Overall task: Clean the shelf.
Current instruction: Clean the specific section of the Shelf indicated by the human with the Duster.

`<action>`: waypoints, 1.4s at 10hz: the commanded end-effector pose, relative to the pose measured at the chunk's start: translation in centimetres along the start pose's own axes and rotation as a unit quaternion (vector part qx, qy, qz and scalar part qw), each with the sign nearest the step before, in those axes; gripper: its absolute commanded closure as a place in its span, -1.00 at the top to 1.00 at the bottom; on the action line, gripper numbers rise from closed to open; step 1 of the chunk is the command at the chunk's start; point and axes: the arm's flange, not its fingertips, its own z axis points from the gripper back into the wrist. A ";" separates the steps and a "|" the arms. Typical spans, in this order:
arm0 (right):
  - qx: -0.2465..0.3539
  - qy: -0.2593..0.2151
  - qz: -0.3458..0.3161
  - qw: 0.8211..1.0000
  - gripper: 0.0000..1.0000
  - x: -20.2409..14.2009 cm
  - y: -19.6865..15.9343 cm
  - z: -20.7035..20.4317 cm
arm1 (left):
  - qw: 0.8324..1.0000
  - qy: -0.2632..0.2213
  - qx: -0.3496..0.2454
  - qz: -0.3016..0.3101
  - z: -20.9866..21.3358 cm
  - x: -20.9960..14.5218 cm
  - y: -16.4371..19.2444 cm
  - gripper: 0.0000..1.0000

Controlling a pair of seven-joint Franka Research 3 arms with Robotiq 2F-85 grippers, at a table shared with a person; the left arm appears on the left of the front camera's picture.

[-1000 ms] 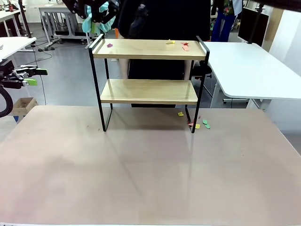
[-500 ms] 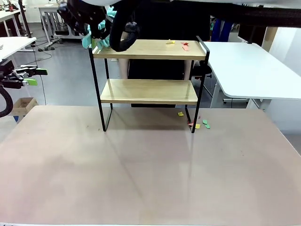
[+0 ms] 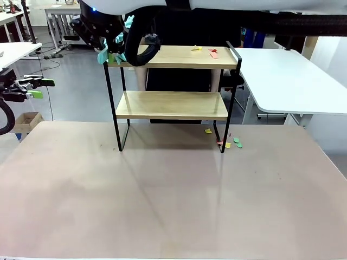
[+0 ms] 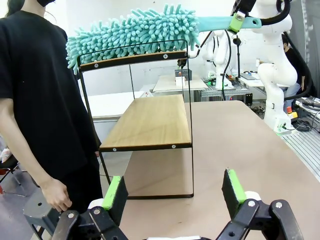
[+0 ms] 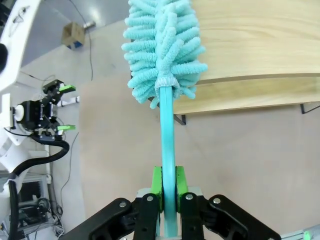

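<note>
The shelf [image 3: 162,105] is standing upright on the table [image 3: 173,206]. The right gripper [image 5: 168,182] is clamping the handle of the teal duster [image 5: 162,50], whose head is resting over the shelf's top-left end. The left gripper [image 4: 173,189] is hovering well left of the shelf, jaws spread wide, holding nothing. Paper scraps [image 3: 211,52] are lying at the top board's right end.

Bright, even light is filling the room; the shelf [image 3: 171,105] is casting a soft shadow on the table [image 3: 162,206].
</note>
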 end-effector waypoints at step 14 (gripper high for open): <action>-0.054 0.052 -0.049 0.996 -0.74 3.8 -12.4 0.7 | 1.000 0.001 -0.001 -0.005 0.0 0.3 -0.1 1.00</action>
